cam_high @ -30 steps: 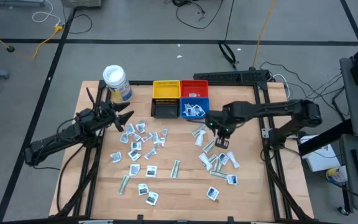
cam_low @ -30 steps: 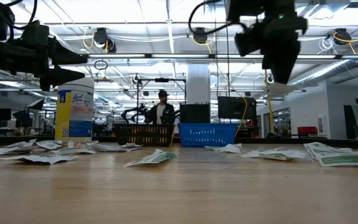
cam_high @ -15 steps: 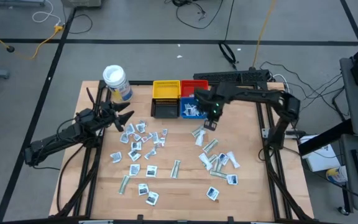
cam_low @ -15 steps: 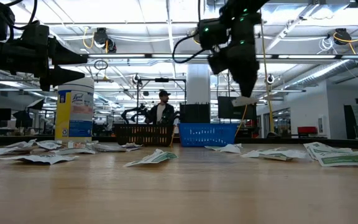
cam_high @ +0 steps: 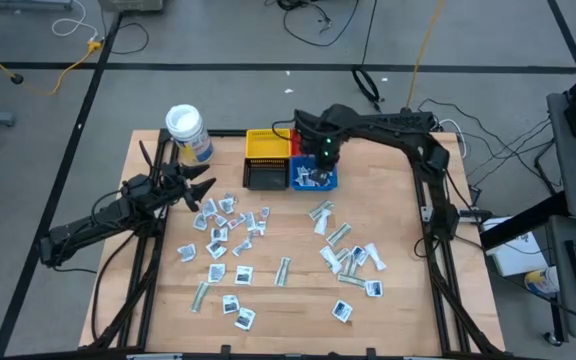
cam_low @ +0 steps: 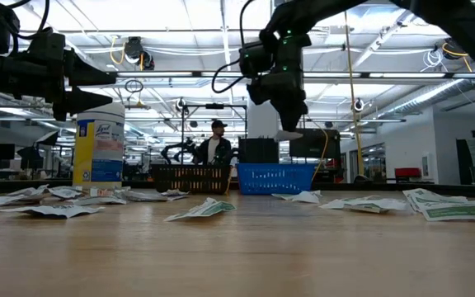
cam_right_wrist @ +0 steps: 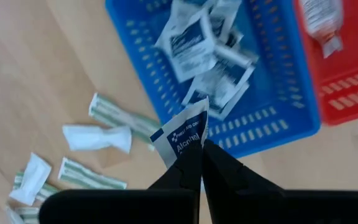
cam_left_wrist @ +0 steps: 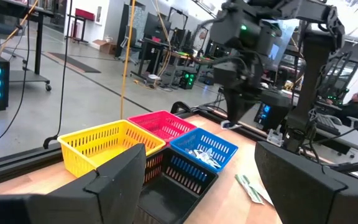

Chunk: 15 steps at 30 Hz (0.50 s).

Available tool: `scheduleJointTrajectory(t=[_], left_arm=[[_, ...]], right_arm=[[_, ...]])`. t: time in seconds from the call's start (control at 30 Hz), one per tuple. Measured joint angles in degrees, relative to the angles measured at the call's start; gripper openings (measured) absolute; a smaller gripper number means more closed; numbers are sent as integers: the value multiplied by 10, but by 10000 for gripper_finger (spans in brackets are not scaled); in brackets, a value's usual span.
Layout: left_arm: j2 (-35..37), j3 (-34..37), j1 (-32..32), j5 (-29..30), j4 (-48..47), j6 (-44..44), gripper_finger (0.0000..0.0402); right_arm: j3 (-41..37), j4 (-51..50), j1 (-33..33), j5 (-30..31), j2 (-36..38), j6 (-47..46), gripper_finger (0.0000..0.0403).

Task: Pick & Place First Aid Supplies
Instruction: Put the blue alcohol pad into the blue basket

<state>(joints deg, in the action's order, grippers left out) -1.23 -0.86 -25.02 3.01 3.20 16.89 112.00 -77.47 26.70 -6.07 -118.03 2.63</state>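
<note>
"Alco…" in white on blue on the held packet (cam_right_wrist: pixel 185 138), "Lysol" brand on jar (cam_low: pixel 99 142)

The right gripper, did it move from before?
Yes. The right gripper, shut on a packet, moved from the scattered packets to over the blue bin.

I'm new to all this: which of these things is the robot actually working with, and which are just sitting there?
Part of the job:
- packets scattered on the table
- packet pinched in the right hand
- blue bin

Just there:
- white-lidded jar
- yellow bin
- black bin
</note>
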Motion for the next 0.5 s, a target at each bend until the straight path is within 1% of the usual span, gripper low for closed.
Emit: scheduleJointTrajectory(t=[0.13,0.33,0.43,0.5], left_arm=[[0,0,0,0,0,0,306],[0,0,0,0,0,0,306],[0,0,0,0,0,0,306],[0,0,0,0,0,0,306]], right_arm=[[5,19,4,2,-20,-3,0],[-33,97,-2,3,-42,-2,0],[-49,117,-6,2,-43,-2,1],[-55,129,-10,3,-42,-2,9]])
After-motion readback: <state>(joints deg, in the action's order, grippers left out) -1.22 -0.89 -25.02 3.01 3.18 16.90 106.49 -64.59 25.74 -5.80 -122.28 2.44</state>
